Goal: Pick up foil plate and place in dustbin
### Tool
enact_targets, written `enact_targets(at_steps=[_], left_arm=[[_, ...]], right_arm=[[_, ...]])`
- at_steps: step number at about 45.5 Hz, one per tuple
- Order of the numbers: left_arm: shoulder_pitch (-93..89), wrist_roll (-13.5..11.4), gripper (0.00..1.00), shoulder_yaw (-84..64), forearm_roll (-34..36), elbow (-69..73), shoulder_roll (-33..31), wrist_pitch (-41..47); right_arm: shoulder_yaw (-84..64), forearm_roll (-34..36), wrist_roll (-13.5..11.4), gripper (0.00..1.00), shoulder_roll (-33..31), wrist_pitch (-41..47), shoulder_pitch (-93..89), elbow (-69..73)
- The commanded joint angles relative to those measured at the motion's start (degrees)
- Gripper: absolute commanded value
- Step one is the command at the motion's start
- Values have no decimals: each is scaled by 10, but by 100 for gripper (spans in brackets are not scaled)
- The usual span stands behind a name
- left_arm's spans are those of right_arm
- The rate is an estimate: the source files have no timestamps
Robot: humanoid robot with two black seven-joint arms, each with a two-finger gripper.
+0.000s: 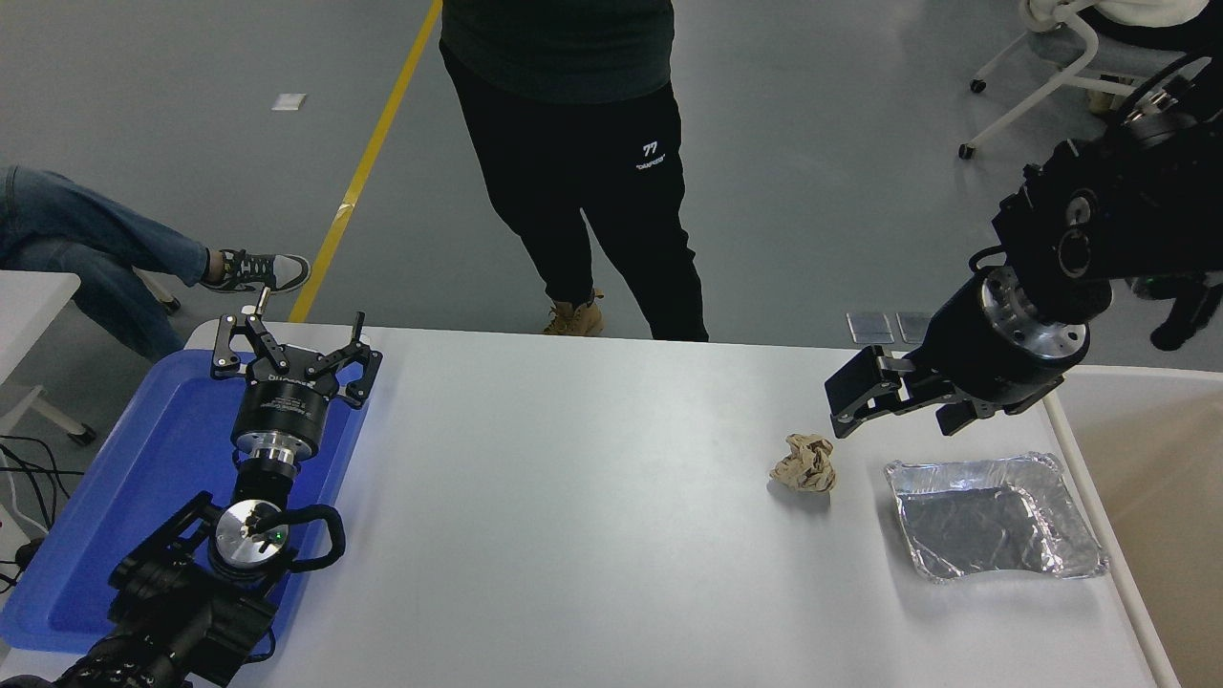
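Observation:
The foil plate (994, 516) lies flat on the white table near its right edge, shiny and crinkled. My right gripper (898, 413) hangs open and empty above the table, just behind the plate's far left corner and not touching it. The dustbin (1161, 478) stands right of the table, with a beige inside and a pale rim running along the table's edge. Only part of it is in view. My left gripper (291, 352) is parked open over the blue tray at the lower left.
A crumpled tan paper ball (805, 463) lies just left of the foil plate. A flat blue tray (124, 497) sits at the table's left end. A person (583, 172) stands at the far side, and another person's legs (86, 248) show at the left.

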Motion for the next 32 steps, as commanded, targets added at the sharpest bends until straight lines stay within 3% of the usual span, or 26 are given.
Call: enact_targets(at_steps=[1, 32], left_arm=[[0, 0, 100, 0, 0, 0, 0, 0], [0, 0, 100, 0, -1, 0, 0, 0]], right_arm=[[0, -1, 0, 100, -2, -2, -5, 0], [2, -4, 1, 100, -4, -4, -20, -1]])
